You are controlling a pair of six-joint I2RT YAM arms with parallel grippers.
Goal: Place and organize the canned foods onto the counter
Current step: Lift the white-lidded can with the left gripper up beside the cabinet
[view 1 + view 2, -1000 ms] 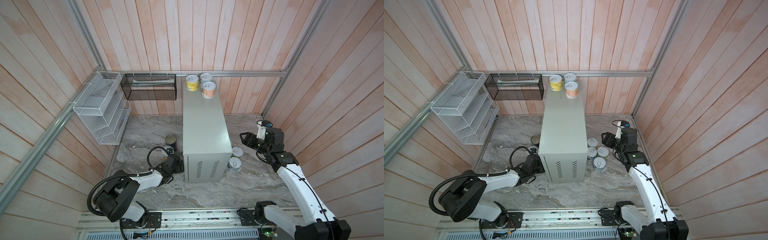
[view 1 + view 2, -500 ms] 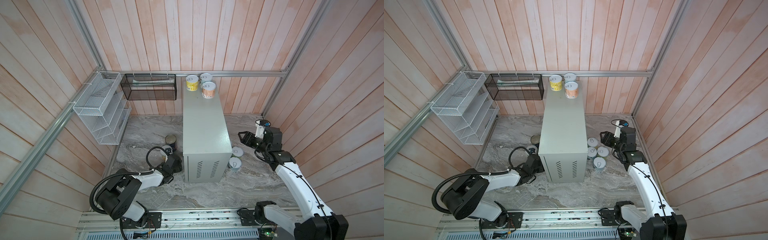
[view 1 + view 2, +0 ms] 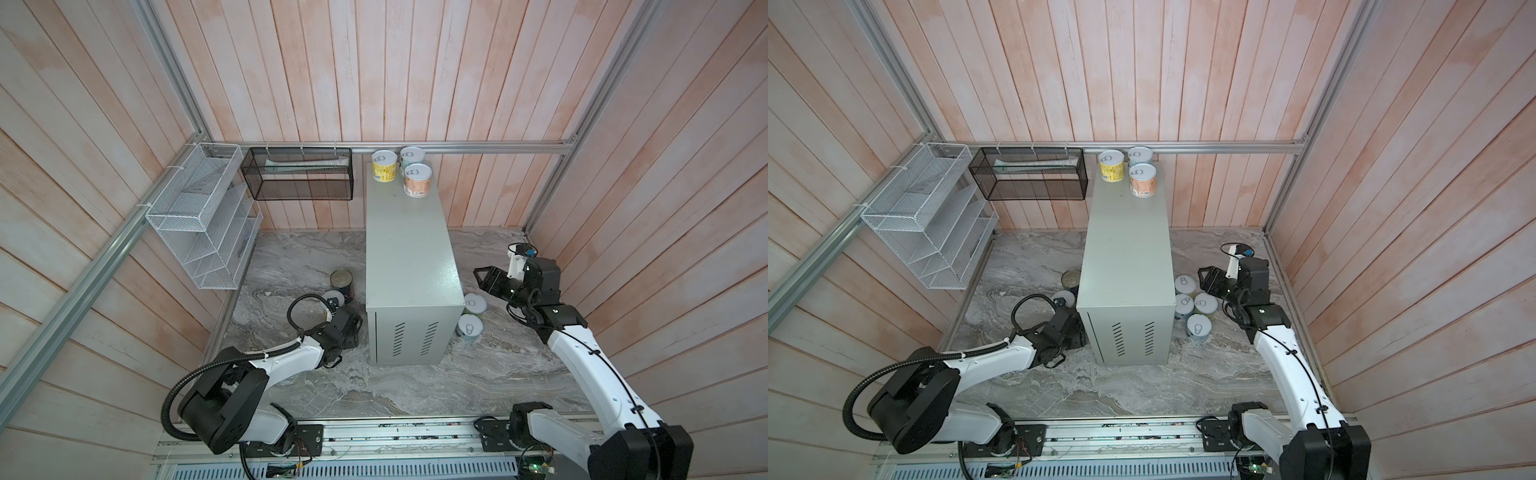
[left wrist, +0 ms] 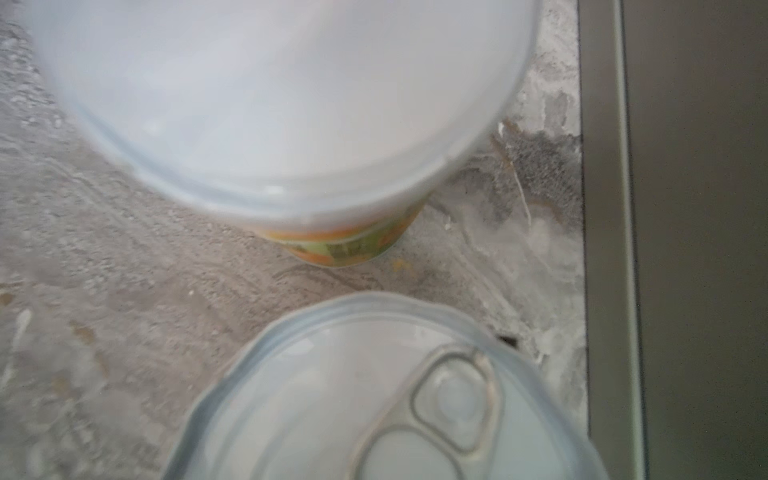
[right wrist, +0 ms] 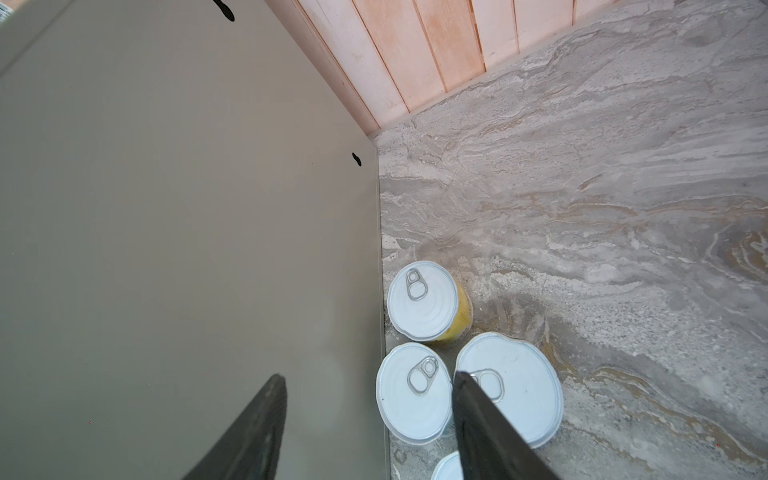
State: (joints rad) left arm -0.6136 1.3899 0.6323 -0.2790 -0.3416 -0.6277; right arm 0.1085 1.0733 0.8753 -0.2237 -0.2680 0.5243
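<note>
Right hand (image 5: 368, 376): fingers apart, empty, near four tins (image 3: 1205, 303) at 3 o'clock of the box tabletop (image 3: 409, 249). Left hand (image 3: 351, 328), at 9 o'clock: opening not discernible.

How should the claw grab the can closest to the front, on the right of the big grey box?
Probably by its round sides, coming straight down from above: the front can stands upright, lid up, with the box and other cans close by.
</note>
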